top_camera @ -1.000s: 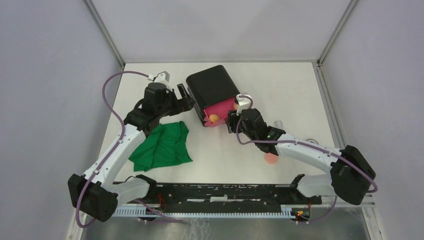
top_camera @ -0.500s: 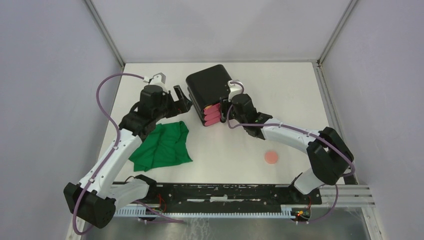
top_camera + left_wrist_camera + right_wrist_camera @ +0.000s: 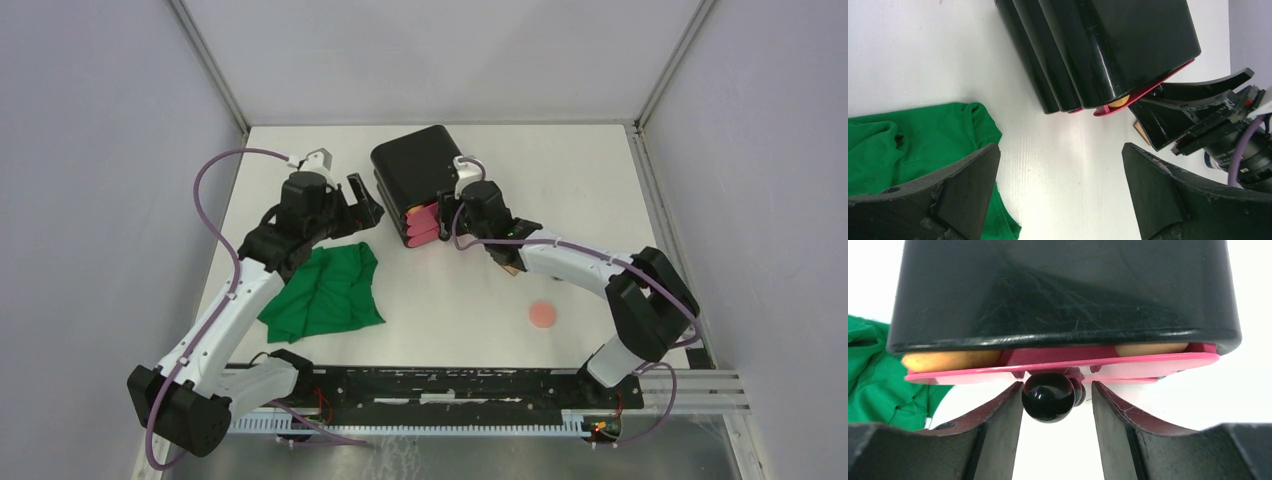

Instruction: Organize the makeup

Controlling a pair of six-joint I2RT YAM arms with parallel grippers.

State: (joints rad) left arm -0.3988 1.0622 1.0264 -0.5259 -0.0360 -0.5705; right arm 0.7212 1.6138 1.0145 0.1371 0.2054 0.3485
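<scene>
Grey walls [image 3: 100, 150] are seen closing in a white bench [image 3: 450, 300] on three sides. Two arms are bolted at the lower edge of the overhead view. The left arm [image 3: 235, 295] is bent up the left half of the frame, and the right arm [image 3: 585, 265] is stretched from the lower right toward the centre.

A black box [image 3: 415, 165] is set at an angle at the upper centre, with its pink drawers [image 3: 425, 225] faced toward the lower edge. A green cloth [image 3: 325, 290] is spread, crumpled, left of centre, below and to the left of the box.

The left jaws are held wide apart just left of the box, with nothing between them. The right jaws are placed at the drawer fronts. In the right wrist view they are parted on either side of a black knob [image 3: 1048, 399], and a gap is seen on the knob's right side, so the knob is not clamped.

The drawer behind the knob is seen slightly ajar, and two orange sponges [image 3: 950, 360] are visible inside it, one toward each end. A pink round puff [image 3: 542, 315] is laid alone on the bench, lower right of centre, well apart from the box.
</scene>
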